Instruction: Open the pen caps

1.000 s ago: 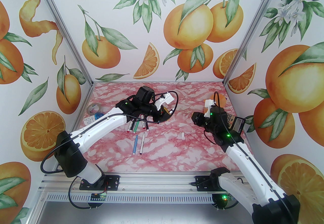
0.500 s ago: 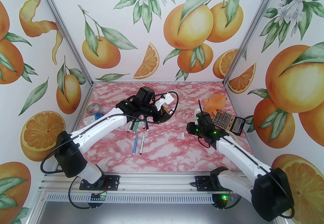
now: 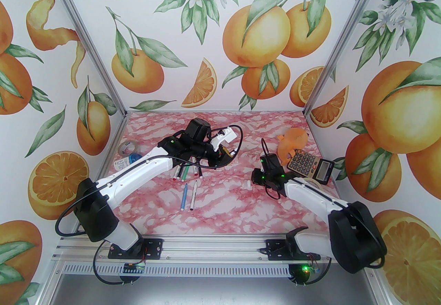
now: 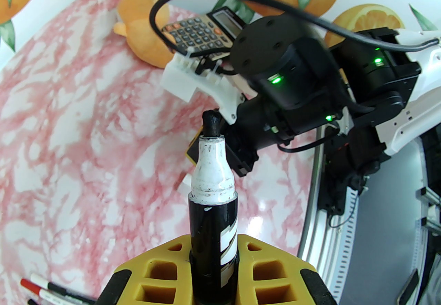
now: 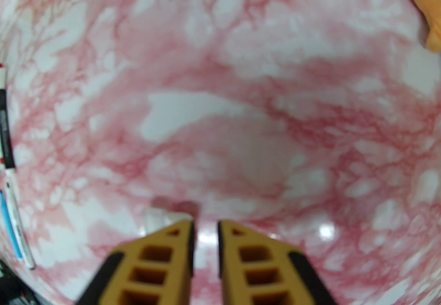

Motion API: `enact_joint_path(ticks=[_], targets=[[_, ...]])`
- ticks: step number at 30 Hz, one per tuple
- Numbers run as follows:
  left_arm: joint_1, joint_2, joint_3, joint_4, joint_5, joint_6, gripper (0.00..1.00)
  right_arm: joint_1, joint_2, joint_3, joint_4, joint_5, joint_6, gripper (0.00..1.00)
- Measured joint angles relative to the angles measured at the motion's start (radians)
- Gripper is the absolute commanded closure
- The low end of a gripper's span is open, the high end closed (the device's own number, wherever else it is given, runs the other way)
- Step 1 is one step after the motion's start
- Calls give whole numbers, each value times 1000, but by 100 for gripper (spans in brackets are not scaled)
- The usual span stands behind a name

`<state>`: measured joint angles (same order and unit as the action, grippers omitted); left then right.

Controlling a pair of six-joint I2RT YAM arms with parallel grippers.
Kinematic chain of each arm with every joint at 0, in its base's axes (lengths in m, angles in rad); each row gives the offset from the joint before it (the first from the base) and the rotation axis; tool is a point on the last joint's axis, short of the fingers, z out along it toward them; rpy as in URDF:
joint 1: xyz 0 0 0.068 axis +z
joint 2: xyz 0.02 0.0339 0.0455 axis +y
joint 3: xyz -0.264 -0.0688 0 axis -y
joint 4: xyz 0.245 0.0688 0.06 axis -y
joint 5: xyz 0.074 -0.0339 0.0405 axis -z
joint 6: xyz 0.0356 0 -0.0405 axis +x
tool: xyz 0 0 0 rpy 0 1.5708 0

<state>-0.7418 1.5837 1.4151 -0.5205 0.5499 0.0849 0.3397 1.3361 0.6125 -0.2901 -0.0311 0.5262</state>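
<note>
Clamping a black-barrelled marker pen (image 4: 211, 224) with a white neck, the left gripper (image 4: 214, 245) has its yellow fingers (image 4: 183, 262) pressed against both sides of the barrel. The pen projects past the fingertips. Its black felt tip (image 4: 211, 123) is bare, with no cap fitted. In the top external view this gripper is raised above the pink marbled table (image 3: 241, 214), just beyond a loose group of slim marker pens (image 3: 186, 172) lying flat on the surface. That group includes one green barrel and several white ones with red or black ends. A blue pen (image 3: 184, 197) and a white pen with a black end (image 3: 193, 195) lie side by side nearer the arm bases.

The right gripper (image 5: 205, 231) points down at the table, right of centre. Its yellow fingers (image 5: 182, 255) are drawn together to a narrow slit, and nothing is held between them. A small white plastic cap (image 3: 247, 185) lies loose on the table, just beside the left fingertip as the right wrist view shows it. That view is too blurred to show whether cap and finger touch.

An orange plush toy (image 3: 293, 140) sits at the far right corner. A grey desk calculator (image 3: 308, 164) lies against it, beside the right arm's wrist. A roll of tape (image 3: 127, 148) rests near the left wall.
</note>
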Motion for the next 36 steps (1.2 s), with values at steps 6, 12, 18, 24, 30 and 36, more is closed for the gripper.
enact_joint_path(ticks=[6, 12, 18, 24, 30, 36], targets=[[0, 0, 0, 0, 0, 0, 92, 0, 35, 11, 5, 11, 8, 80], [-1, 0, 0, 0, 0, 0, 92, 0, 87, 23, 16, 22, 15, 79], [-4, 0, 0, -1, 0, 1, 92, 0, 113, 33, 19, 25, 18, 78], [-8, 0, 0, -2, 0, 1, 92, 0, 133, 42, 19, 25, 18, 77], [-11, 0, 0, -7, 0, 3, 92, 0, 140, 46, 26, 25, 22, 76], [-12, 0, 0, -9, -1, 3, 92, 0, 139, 46, 32, 25, 25, 74]])
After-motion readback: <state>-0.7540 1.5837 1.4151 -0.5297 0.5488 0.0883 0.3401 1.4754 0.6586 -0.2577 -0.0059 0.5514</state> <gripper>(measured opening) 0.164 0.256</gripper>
